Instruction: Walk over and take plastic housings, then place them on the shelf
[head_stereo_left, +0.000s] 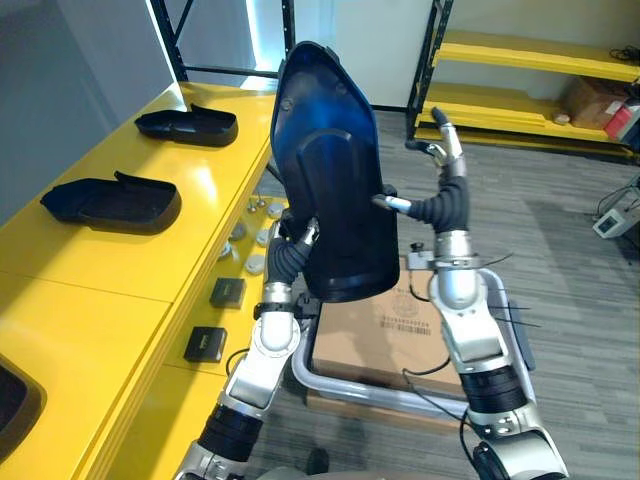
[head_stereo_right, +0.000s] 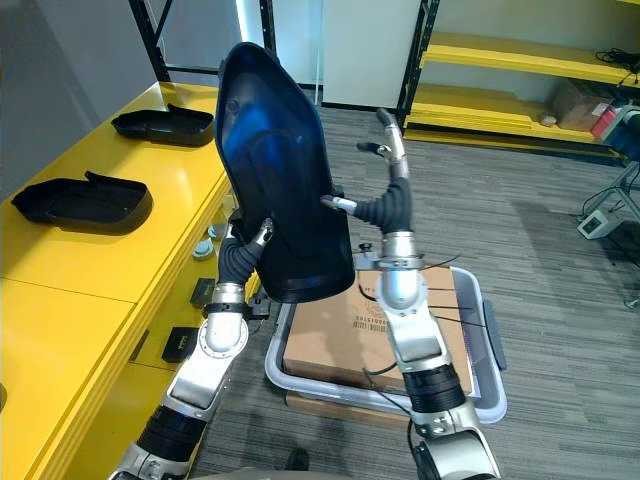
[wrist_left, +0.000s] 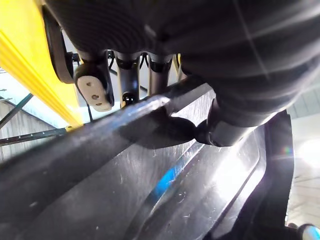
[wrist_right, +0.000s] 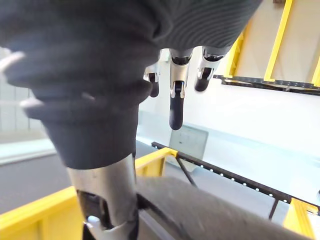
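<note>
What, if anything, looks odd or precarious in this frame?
The plastic housing stands nearly upright in the air, gripped at its lower edge by the left hand. The right hand is open, only its thumb at the housing's side. That hold looks insecure. Nothing else stands out.

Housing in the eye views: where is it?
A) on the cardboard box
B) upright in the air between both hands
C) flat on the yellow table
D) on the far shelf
B: the housing stands upright in the air, the left hand gripping its lower edge and the right hand against its side.
</note>
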